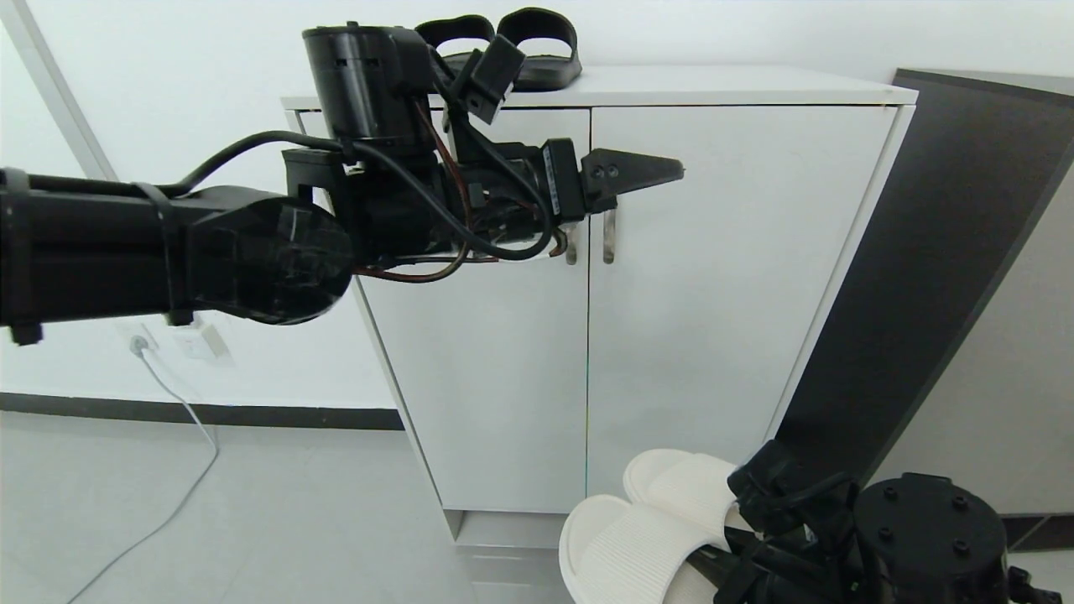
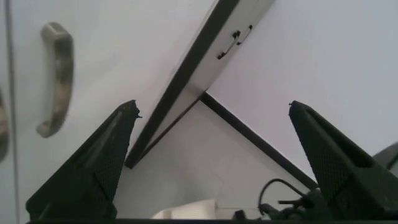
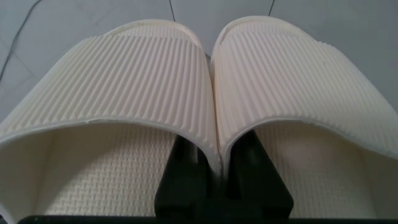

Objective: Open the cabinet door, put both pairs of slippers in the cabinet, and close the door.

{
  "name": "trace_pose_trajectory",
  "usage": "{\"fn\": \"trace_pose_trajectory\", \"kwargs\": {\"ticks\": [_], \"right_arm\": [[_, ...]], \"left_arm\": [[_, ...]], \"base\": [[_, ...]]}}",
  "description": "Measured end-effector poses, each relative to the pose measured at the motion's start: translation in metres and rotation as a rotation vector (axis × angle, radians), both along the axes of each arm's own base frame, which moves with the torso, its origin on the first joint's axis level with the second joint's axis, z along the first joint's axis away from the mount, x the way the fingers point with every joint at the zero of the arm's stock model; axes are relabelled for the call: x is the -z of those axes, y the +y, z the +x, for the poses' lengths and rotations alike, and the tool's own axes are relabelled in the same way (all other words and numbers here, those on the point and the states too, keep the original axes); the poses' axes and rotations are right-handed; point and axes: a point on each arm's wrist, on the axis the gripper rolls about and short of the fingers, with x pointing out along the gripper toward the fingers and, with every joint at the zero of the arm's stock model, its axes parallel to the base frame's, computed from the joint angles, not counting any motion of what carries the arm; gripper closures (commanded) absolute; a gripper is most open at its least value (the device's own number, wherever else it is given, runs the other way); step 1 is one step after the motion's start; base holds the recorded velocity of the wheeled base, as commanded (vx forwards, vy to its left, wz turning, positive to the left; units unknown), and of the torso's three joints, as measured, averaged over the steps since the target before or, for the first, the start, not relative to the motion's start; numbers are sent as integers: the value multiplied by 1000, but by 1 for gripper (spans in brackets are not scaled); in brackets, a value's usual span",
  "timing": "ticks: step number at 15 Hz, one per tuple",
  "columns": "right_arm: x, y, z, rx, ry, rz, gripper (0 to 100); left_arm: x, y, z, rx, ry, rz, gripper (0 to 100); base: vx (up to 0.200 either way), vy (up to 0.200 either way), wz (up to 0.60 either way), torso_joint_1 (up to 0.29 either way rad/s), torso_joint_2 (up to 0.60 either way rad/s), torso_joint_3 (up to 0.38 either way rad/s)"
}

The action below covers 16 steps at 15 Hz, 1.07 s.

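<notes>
The white cabinet [image 1: 722, 294] stands with both doors closed, its two metal handles [image 1: 608, 236] side by side at the centre seam. A black pair of slippers [image 1: 512, 46] lies on its top. My left gripper [image 1: 663, 172] is raised in front of the upper doors, just above and right of the handles. In the left wrist view it is open [image 2: 214, 107], with a handle [image 2: 55, 81] off to one side of the fingers. Low in front of the cabinet, my right gripper [image 3: 217, 168] is shut on the inner sides of the cream ribbed slippers [image 1: 646, 528], pinching the pair [image 3: 149, 81] together.
A wall socket [image 1: 138, 344] with a grey cable [image 1: 189, 470] trailing over the floor lies left of the cabinet. A dark panel [image 1: 940, 268] leans along the cabinet's right side. Grey floor spreads out to the left.
</notes>
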Motion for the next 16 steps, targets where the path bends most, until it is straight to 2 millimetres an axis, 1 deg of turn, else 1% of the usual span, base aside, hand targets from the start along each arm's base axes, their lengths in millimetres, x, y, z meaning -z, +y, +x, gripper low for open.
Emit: {"fn": "trace_pose_trajectory", "kwargs": {"ticks": [3,9,13,16], "right_arm": [[0,0,0,-2,1,0,100],[1,0,0,-3,3,-2,100],[1,0,0,-6,3,-3,100],[1,0,-1,-7,3,-5,100]], "left_arm": [[8,3,14,-29,-8,21,0],[11,10,35,-74,-15,21,0],[12,7,50,-82,-15,22,0],[16,3,57,-84,-1,30,0]], "base": [[0,0,0,0,0,0],[0,0,0,0,0,0],[0,0,0,0,0,0],[0,0,0,0,0,0]]}}
